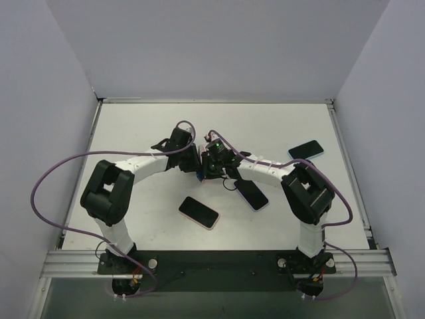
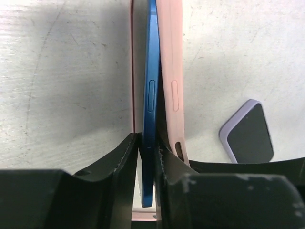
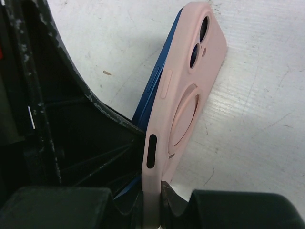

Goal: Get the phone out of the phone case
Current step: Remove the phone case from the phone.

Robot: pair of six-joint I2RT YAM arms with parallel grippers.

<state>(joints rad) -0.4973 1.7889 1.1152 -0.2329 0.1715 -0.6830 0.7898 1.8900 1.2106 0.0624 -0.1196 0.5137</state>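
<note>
A blue phone (image 2: 151,95) stands on edge, partly peeled out of a pink case (image 2: 171,67). My left gripper (image 2: 147,143) is shut on the phone's lower edge. In the right wrist view the pink case (image 3: 186,90) shows its camera cut-out and ring, with the blue phone (image 3: 153,88) splayed away behind it. My right gripper (image 3: 152,188) is shut on the case's bottom edge. In the top view the left gripper (image 1: 194,161) and the right gripper (image 1: 210,163) meet at the table's middle, with the phone and case mostly hidden between them.
A pink-cased phone (image 1: 199,212) lies flat near the front. A lilac-cased phone (image 1: 252,195) lies under the right forearm and also shows in the left wrist view (image 2: 248,131). A light-blue-cased phone (image 1: 305,149) lies at the right. White walls enclose the table.
</note>
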